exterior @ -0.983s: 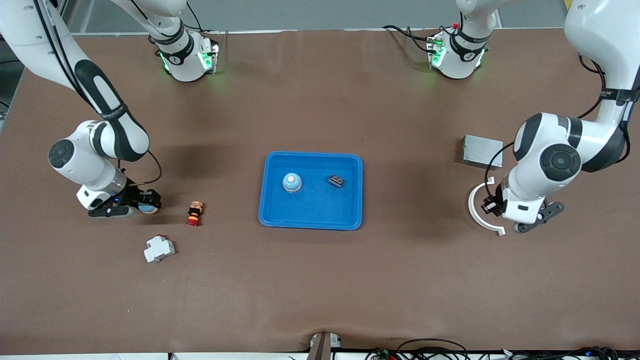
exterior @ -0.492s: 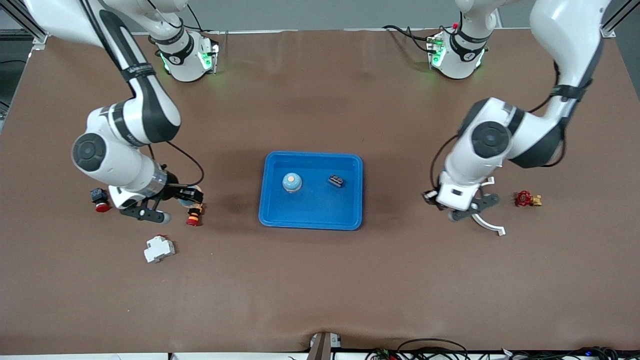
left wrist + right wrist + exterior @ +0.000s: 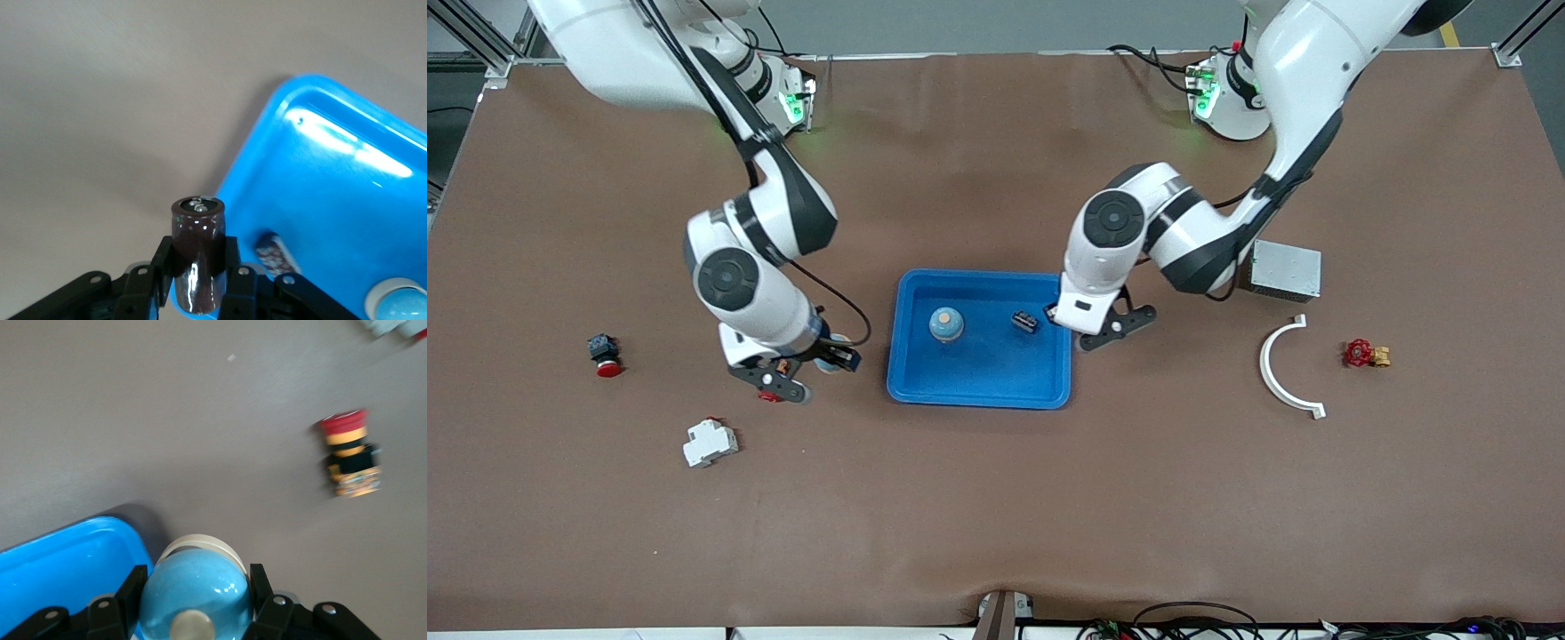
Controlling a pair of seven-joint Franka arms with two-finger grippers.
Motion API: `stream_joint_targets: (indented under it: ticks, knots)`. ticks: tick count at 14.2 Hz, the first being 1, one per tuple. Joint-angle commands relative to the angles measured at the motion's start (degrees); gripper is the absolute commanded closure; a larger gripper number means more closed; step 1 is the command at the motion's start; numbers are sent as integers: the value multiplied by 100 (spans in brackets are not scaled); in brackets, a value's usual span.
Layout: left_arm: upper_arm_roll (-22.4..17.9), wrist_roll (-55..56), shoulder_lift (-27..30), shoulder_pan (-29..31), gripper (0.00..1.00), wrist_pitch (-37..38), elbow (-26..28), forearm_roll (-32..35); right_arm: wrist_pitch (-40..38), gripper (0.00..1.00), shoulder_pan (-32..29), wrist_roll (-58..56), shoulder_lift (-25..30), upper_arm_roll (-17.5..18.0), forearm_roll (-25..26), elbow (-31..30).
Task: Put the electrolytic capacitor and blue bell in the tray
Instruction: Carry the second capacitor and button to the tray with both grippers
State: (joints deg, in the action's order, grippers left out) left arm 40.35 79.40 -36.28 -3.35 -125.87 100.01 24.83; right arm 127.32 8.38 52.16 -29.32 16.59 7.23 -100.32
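Observation:
The bright-blue tray (image 3: 978, 373) lies mid-table. In it sit a light-blue domed part (image 3: 946, 324) and a small dark part (image 3: 1024, 321). My left gripper (image 3: 1060, 313) is over the tray's rim at the left arm's end, shut on a dark brown electrolytic capacitor (image 3: 197, 250); the tray (image 3: 347, 193) shows beneath it in the left wrist view. My right gripper (image 3: 831, 358) hovers just off the tray's rim at the right arm's end, shut on a blue bell (image 3: 195, 593) with a pale knob. The tray's corner (image 3: 60, 567) shows beside the bell.
A red-and-yellow push button (image 3: 350, 453) lies under the right wrist. A red button (image 3: 603, 353) and a white breaker (image 3: 710, 442) lie toward the right arm's end. A grey box (image 3: 1285, 269), a white curved piece (image 3: 1285, 373) and a red valve (image 3: 1362, 353) lie toward the left arm's end.
Both arms have swung inward from the table's ends toward the tray, each carrying its part. The left gripper has reached the tray's rim; the right gripper has come close beside it.

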Motion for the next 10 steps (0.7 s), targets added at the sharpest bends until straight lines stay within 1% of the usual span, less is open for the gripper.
stream_joint_targets:
  ticks: [1, 2, 3, 5, 7, 8, 10]
  knots:
    - [-140, 487, -739, -288, 100, -200, -709, 224, -85, 100, 374, 749, -670, -68, 331, 740]
    - [-202, 619, -897, -428, 100, -375, -763, 233, -85, 100, 488, 1004, -811, -68, 436, 890]
    - [-368, 769, -960, -639, 100, -568, -807, 224, -76, 100, 611, 1215, -943, -68, 507, 1004]
    - [-825, 1067, -1135, -1130, 100, -711, -1017, 206, -67, 100, 813, 1567, -1224, -86, 613, 1294]
    - [-1308, 1218, -1259, -1544, 100, -711, -1150, 163, -58, 100, 1050, 1814, -1453, -200, 657, 1523]
    - [-1415, 1227, -1277, -1624, 100, -720, -1176, 145, -58, 100, 1182, 1911, -1575, -287, 657, 1637]
    - [-1424, 1227, -1312, -1634, 100, -720, -1220, 145, -58, 100, 1516, 2191, -1821, -472, 657, 1857]
